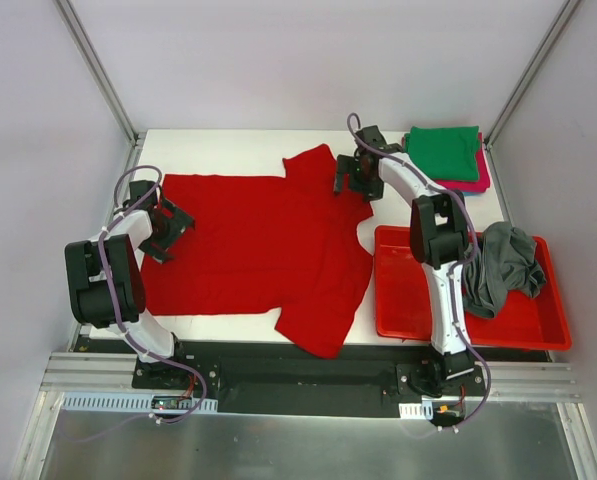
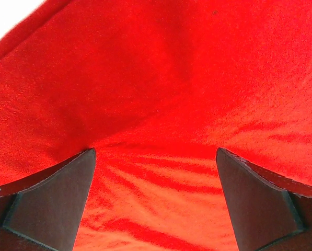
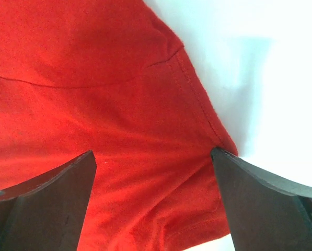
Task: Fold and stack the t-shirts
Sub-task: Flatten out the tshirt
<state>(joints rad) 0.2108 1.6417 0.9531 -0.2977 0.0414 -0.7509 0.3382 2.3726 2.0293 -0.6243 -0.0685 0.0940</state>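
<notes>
The bright red t-shirt (image 1: 258,240) lies spread flat on the white table, hem to the left, sleeves at the back and front right. My left gripper (image 1: 165,228) is open, pressed down on the shirt's left hem area; red cloth (image 2: 156,104) fills the space between its fingers. My right gripper (image 1: 350,178) is open over the shirt's far shoulder, by the neck; its fingers straddle the seamed edge (image 3: 197,99). Green (image 1: 443,152) and magenta (image 1: 478,180) t-shirts are stacked folded at the back right. A dark grey t-shirt (image 1: 498,265) lies crumpled in the tray. No teal shirt shows.
A red plastic tray (image 1: 408,300) sits at the front right of the table, beside the shirt's near sleeve. White table (image 1: 218,150) shows bare behind the shirt. Enclosure walls and metal posts stand close at left, right and back.
</notes>
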